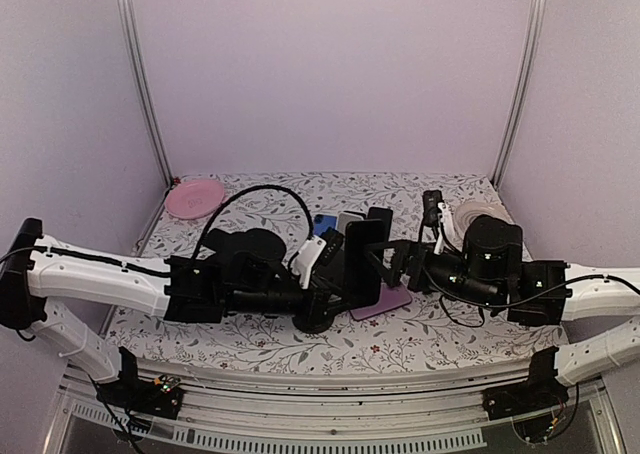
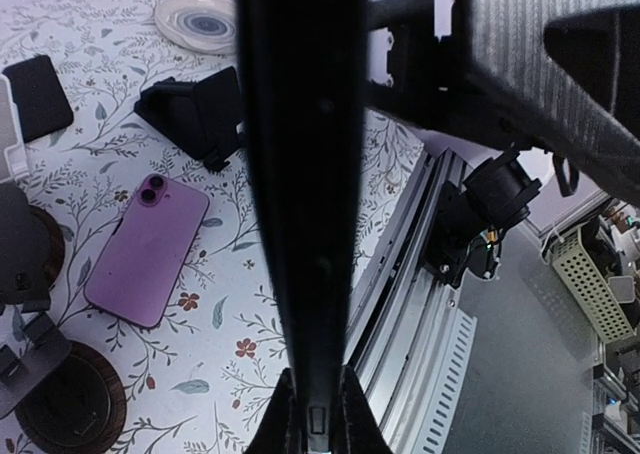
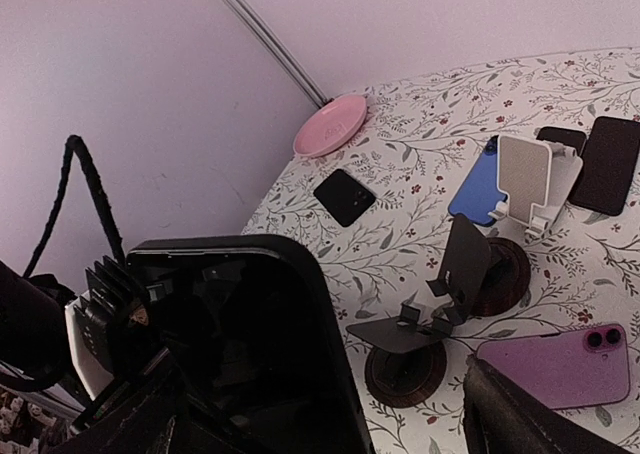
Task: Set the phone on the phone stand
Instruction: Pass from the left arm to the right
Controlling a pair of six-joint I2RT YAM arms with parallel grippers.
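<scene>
My left gripper [image 2: 315,419] is shut on the bottom edge of a black phone [image 2: 300,174] and holds it upright above the table, edge-on in the left wrist view. In the top view the phone [image 1: 365,242] hangs at the table's middle between both grippers. My right gripper [image 1: 405,259] is open close beside the phone. One of its fingers [image 3: 530,414] stands apart from the phone [image 3: 240,344], with table showing between. A black phone stand [image 3: 420,329] on a round brown base sits just beyond, empty. A second black stand [image 3: 470,259] is behind it.
A purple phone [image 3: 555,364] lies flat by the stands. A white stand [image 3: 535,179], a blue phone [image 3: 475,184] and black phones [image 3: 605,164] sit farther back. A pink plate [image 1: 195,196] is at the far left, a white plate [image 1: 480,214] at the far right. The front rail [image 2: 430,304] runs close.
</scene>
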